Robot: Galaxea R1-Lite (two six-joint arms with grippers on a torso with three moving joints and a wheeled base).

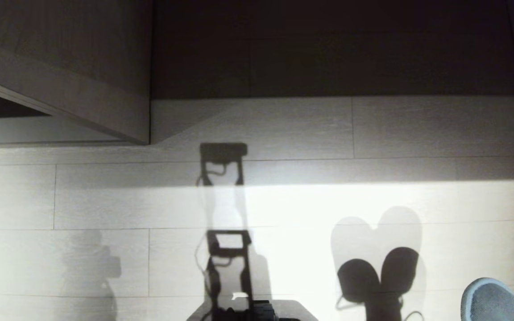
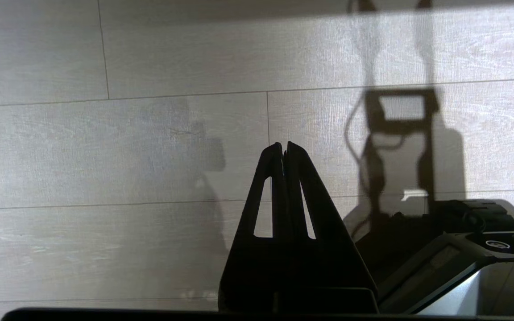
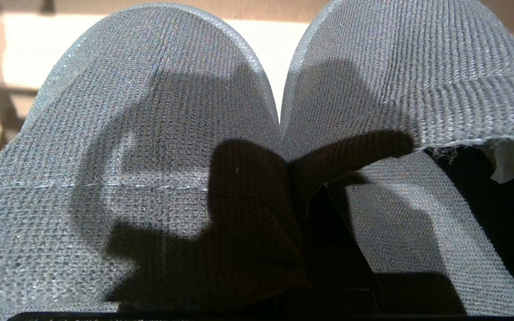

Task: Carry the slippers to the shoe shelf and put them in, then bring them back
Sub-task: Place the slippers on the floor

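Head camera looks down at the floor (image 1: 283,200); wrist cameras face it closer.

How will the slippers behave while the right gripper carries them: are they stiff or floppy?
The slippers look soft and knitted, so probably floppy. Pinched together in the right gripper, their uppers bulge and one edge folds, suggesting they bend easily. They seem light; the textured knit should resist slipping.

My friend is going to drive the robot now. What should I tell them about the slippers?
Right pincer: shut on the slippers, both toes sticking out ahead, held above the floor at the head view's lower right.
Left pincer: shut, empty, over the pale plank floor.
Shoe shelf: cannot be made out; only shadowed plank floor straight ahead.
Done: slippers picked up.
Left: whether they have been shelved yet cannot be told; otherwise put them in, then bring them back.
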